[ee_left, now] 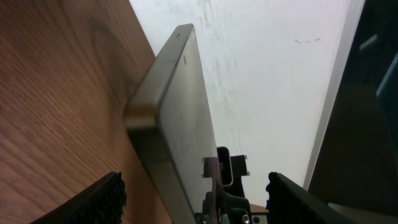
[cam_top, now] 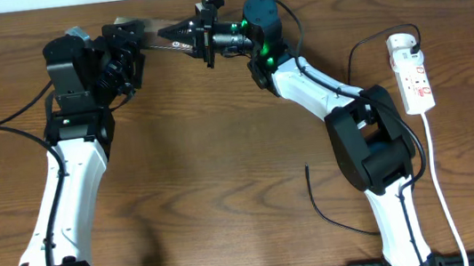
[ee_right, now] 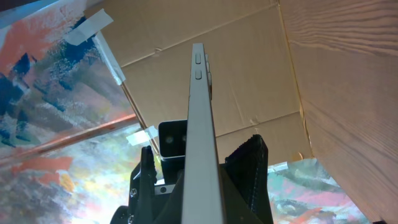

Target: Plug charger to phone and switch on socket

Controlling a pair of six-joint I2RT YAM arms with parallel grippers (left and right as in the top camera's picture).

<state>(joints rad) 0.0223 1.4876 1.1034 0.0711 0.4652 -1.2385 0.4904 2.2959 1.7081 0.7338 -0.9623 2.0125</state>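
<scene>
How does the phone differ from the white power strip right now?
The phone stands on edge, clamped in the right gripper; the power strip lies flat on the table, untouched. The phone's edge looks plain grey; the power strip is white with red markings. Both are slim rectangles.

Wooden table [cam_top: 221, 153], cardboard panel [ee_right: 249, 74]

Tabletop [cam_top: 221, 153] brown, wood grain. Power strip [cam_top: 413, 77] white with red markings, cord [cam_top: 441, 190] white. Charger cable [cam_top: 327, 219] black. Phone [ee_right: 200, 137] edge silver-grey. Left arm [cam_top: 69, 192] and right arm [cam_top: 316, 84] white with black joints; green lights [cam_top: 264, 58] on the right one. Cardboard [ee_right: 249, 68] tan; backdrop [ee_right: 43, 68] painted orange, blue, white.
</scene>
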